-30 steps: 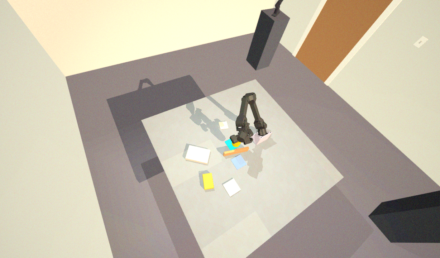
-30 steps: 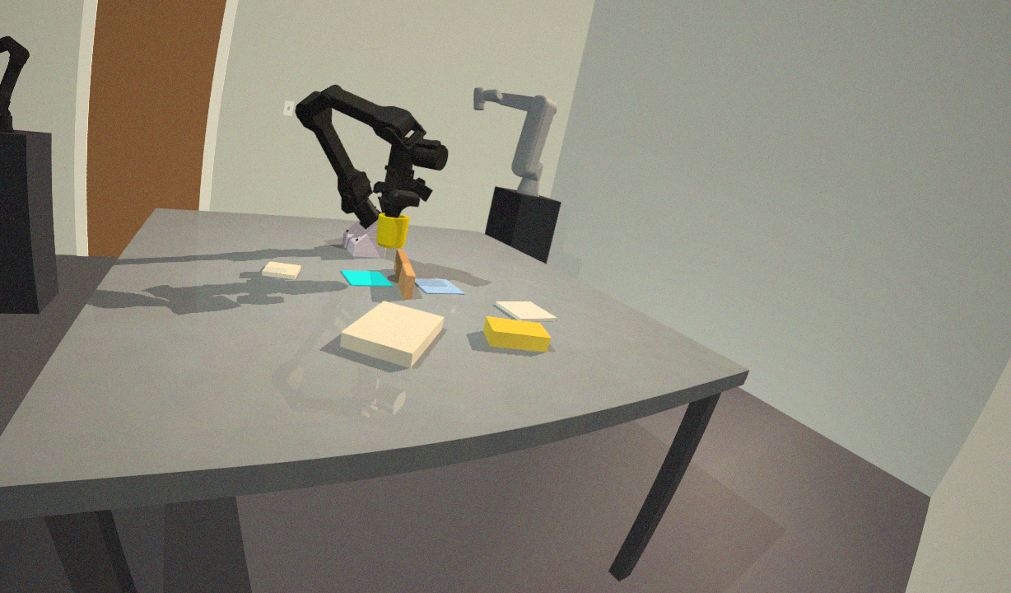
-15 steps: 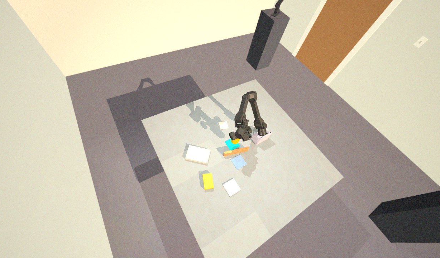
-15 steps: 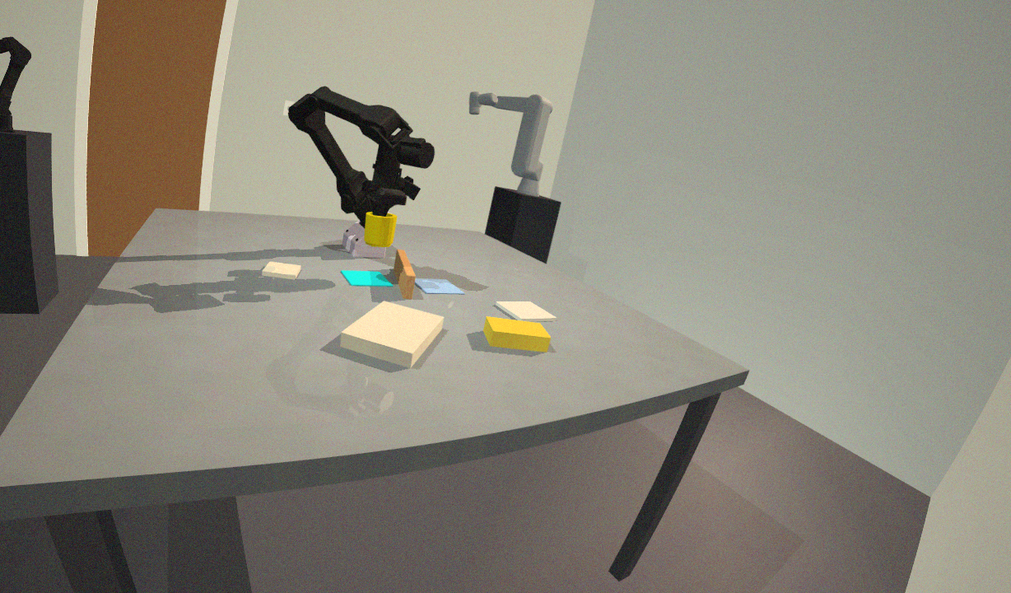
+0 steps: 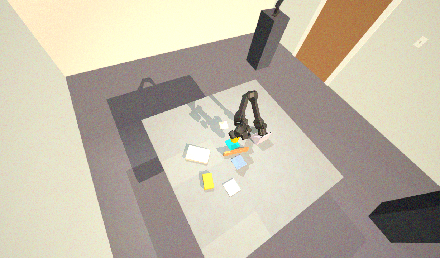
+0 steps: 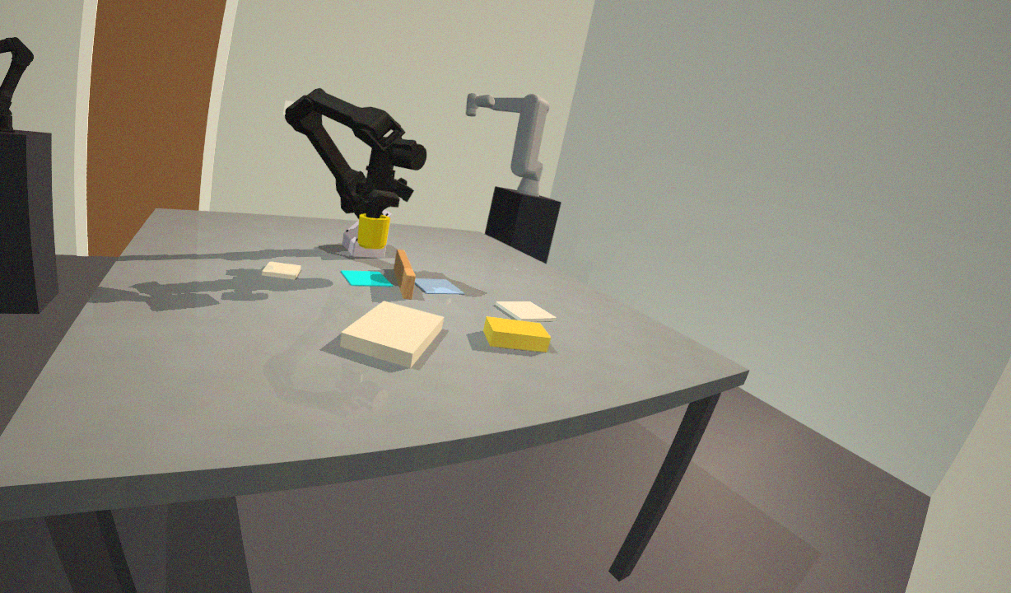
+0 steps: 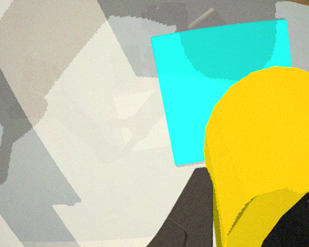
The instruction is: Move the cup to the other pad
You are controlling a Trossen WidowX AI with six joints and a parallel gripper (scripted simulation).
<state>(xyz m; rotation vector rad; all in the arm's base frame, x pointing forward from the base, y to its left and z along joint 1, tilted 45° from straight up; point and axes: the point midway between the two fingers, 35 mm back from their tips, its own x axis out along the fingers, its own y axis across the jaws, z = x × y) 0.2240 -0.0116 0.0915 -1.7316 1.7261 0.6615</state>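
My gripper (image 5: 236, 137) (image 6: 373, 215) is shut on the yellow cup (image 5: 235, 140) (image 6: 374, 232) (image 7: 264, 127). It holds the cup about upright, in the air above the table near the cyan pad (image 5: 228, 143) (image 6: 363, 278) (image 7: 182, 113). In the wrist view the cup covers the lower right part of this pad, and a round shadow falls on its far part. The light blue pad (image 5: 238, 161) (image 6: 439, 286) lies bare across the orange barrier (image 5: 235, 151) (image 6: 404, 274). The marbles cannot be seen; the inside of the cup is mostly hidden.
A large cream block (image 5: 198, 154) (image 6: 393, 330), a yellow block (image 5: 207, 181) (image 6: 516, 333), a flat cream tile (image 5: 231, 187) (image 6: 524, 310) and a small cream block (image 5: 223, 125) (image 6: 281, 269) lie on the table. The pale pink arm base (image 5: 262, 138) stands close to the cup.
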